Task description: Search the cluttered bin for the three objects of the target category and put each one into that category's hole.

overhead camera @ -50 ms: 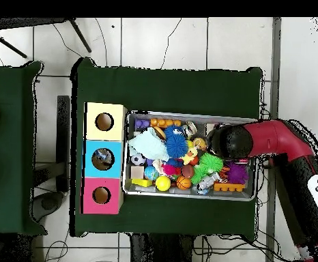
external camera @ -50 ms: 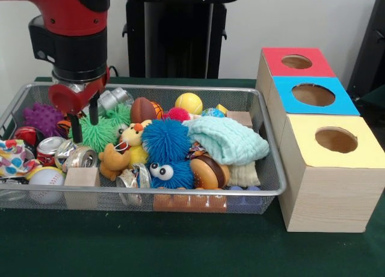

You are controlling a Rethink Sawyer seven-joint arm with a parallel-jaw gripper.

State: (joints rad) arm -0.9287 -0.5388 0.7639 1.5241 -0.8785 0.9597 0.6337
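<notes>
Left of frame, the gripper (external camera @ -50 ms: 85, 125) hangs with fingers parted and empty over the green spiky ball (external camera @ -50 ms: 99, 133), near the bin (external camera @ -50 ms: 180, 88) rim.

A green cloth (external camera @ -50 ms: 180, 247) is spread over the bench. A second green-covered bench (overhead camera @ -50 ms: 8, 147) is seen beside it on a tiled floor (overhead camera @ -50 ms: 175, 41).

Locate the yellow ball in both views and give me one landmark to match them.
Front view: the yellow ball sits at the bin's far side, middle, right of the football.
Overhead view: the yellow ball lies by the bin's bottom wall, nearest the red-topped box.
Shared landmark: the football right beside it in both.
</notes>
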